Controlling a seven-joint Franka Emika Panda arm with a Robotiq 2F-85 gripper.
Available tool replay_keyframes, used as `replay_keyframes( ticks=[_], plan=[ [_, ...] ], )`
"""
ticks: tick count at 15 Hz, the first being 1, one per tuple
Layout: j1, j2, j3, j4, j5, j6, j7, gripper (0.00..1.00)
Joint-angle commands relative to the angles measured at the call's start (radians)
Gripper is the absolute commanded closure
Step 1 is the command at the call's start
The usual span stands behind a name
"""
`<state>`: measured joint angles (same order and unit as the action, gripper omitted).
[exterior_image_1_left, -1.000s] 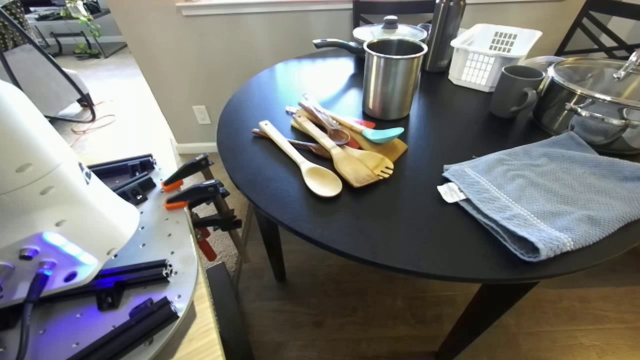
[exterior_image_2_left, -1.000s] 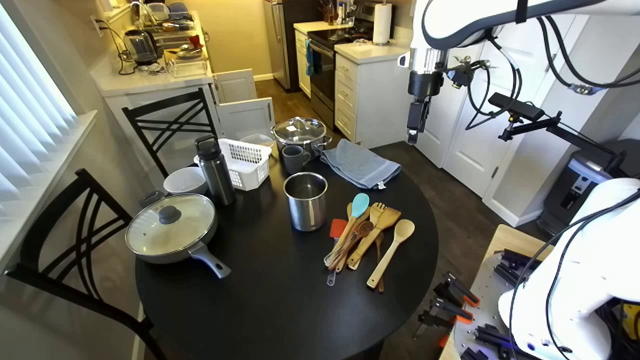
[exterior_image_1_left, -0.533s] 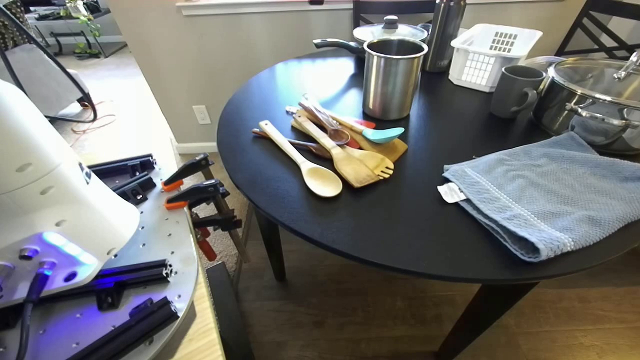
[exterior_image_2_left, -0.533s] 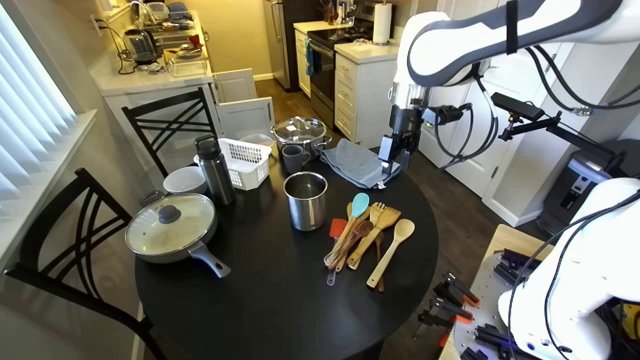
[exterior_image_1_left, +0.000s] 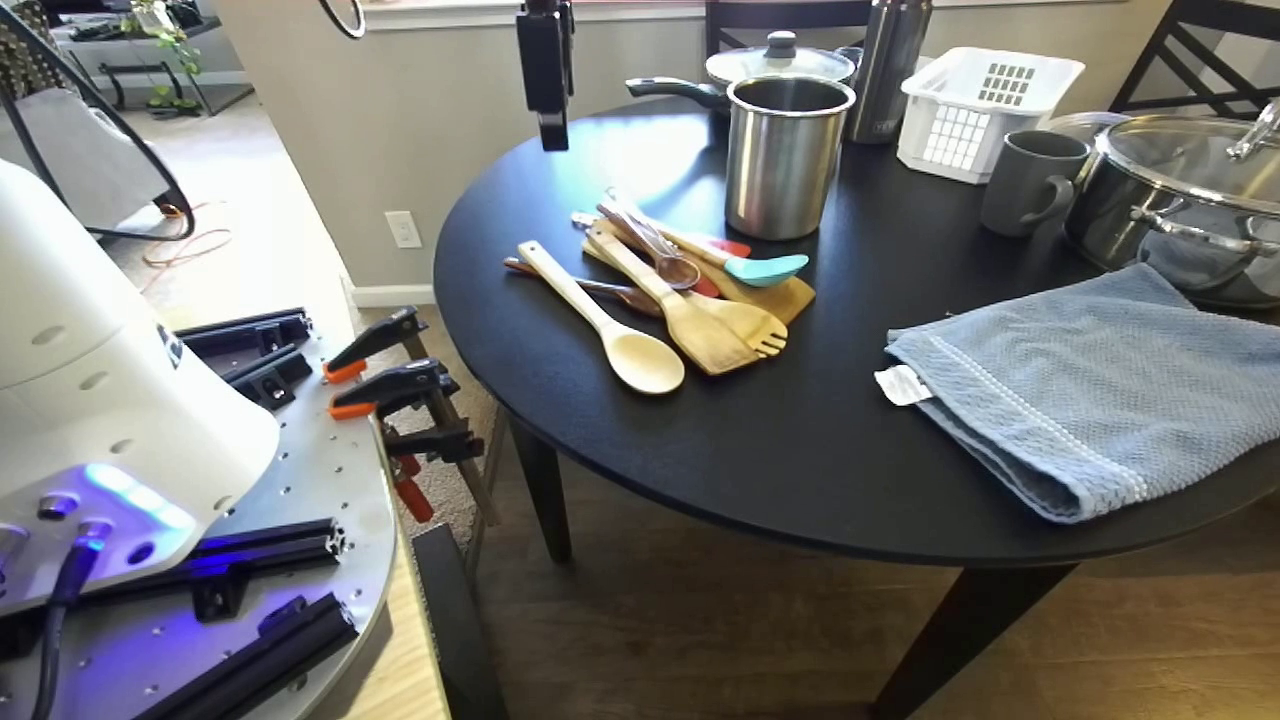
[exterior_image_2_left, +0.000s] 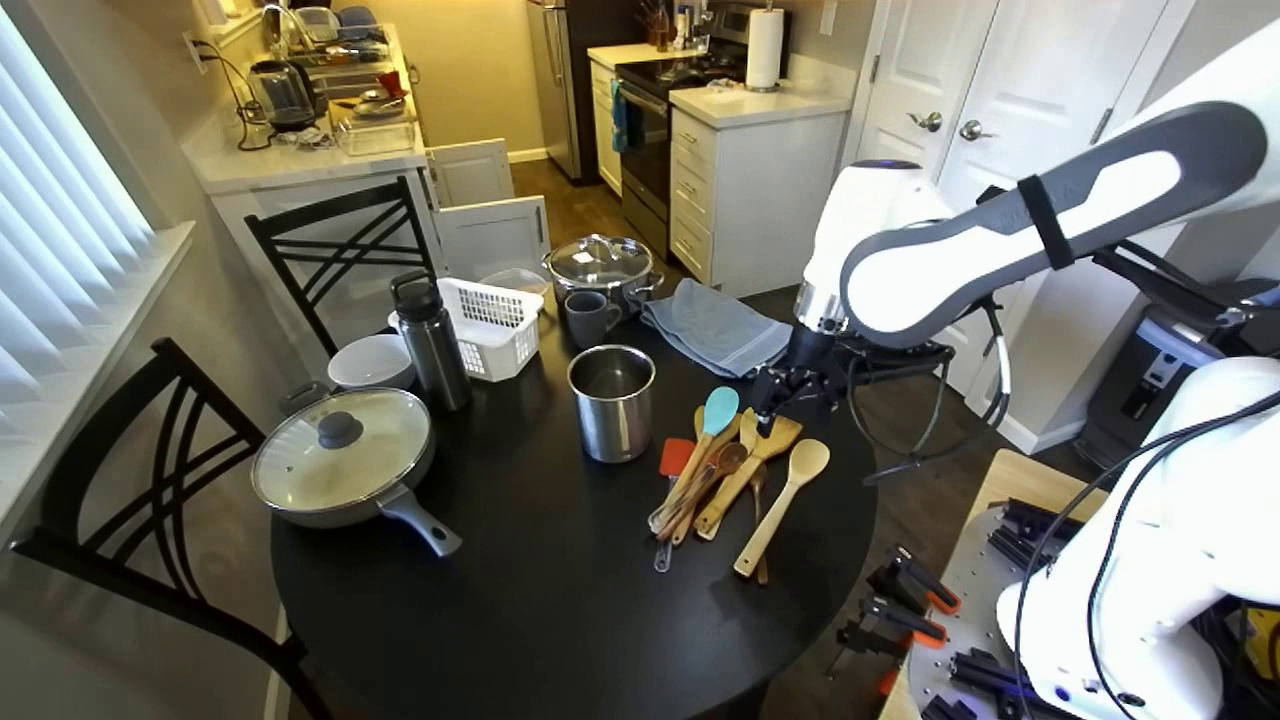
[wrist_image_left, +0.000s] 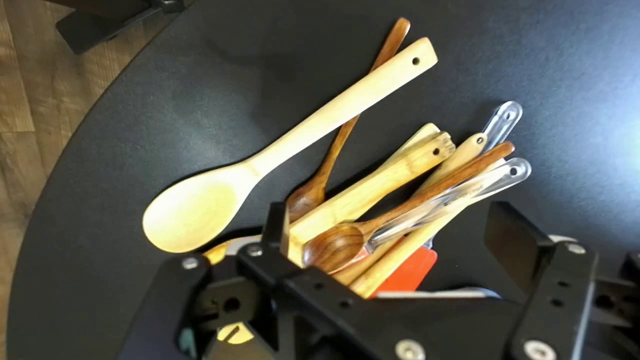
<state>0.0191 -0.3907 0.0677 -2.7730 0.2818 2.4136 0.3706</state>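
1 white robot arm reaches in from the right in an exterior view, its forearm sloping down to the left and its wrist bent so that it points downward. The pincer hangs over the right part of the round black worktop, above the heap of utensils and touching nothing. Its 2 fingers stand wide apart, with nothing held between them.

Seen from there, the worktop carries, roughly by size: 1 lidded frying pan at the left; 1 blue towel at the far right; 1 lidded stockpot at the far edge, left of the towel; 1 white basket left of the stockpot; 1 open steel pot in the middle; 1 steel flask between frying pan and basket; 1 white bowl beside the flask; 1 gray mug on the stockpot's near side. Right of the steel pot, the heap shows 1 wooden turner, 1 pale wooden spoon at its right, 1 turquoise-headed utensil, 2 dark wooden spoons and 2 clear handles; overlap hides the full count.

Against the earlier frames, the pincer has moved nearer, from the towel's corner to the heap, and its black fingertips now show in an exterior view. Everything on the worktop lies as before.
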Motion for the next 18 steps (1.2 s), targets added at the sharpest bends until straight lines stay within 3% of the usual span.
replay_keyframes(
  ticks=[1,2,3,10,17,18],
  plan=[
    [-0.050,0.061,0.050,-0.020,-0.021,0.151,0.176,0.00],
    [-0.061,0.079,0.054,-0.024,-0.020,0.172,0.222,0.00],
    [-0.028,0.030,0.029,-0.022,-0.007,0.110,0.138,0.00],
    [-0.029,0.046,0.031,-0.012,-0.008,0.115,0.149,0.00],
    [-0.040,0.267,0.155,-0.012,-0.030,0.398,0.634,0.00],
    [-0.073,0.300,0.194,-0.012,-0.053,0.423,0.712,0.00]
  ],
)
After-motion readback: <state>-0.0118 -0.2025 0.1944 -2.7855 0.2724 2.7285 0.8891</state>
